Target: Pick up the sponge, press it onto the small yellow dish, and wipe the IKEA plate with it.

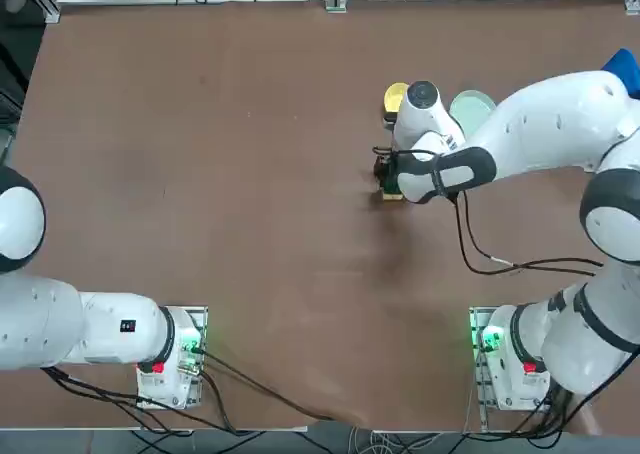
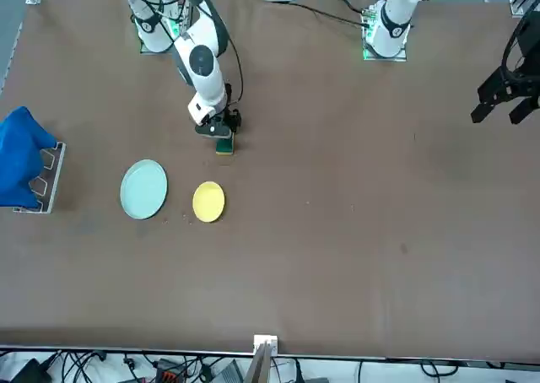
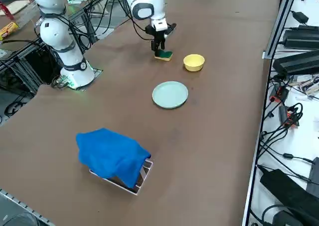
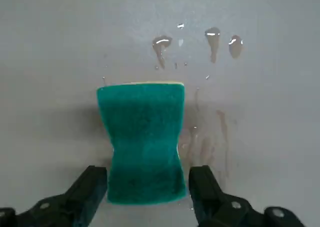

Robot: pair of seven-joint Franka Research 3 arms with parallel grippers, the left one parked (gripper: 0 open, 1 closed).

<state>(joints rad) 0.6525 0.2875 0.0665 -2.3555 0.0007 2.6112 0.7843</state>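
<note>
The sponge (image 4: 144,144) lies on the worktop (image 2: 337,256), green side up, with the small yellow dish (image 3: 194,62) and the pale plate (image 3: 170,94) apart from it. The right jaws (image 4: 146,187) are spread, one on each side of its near end; its long axis runs forward between them, so closing should pinch its narrow width. I can read no writing on these things.
</note>
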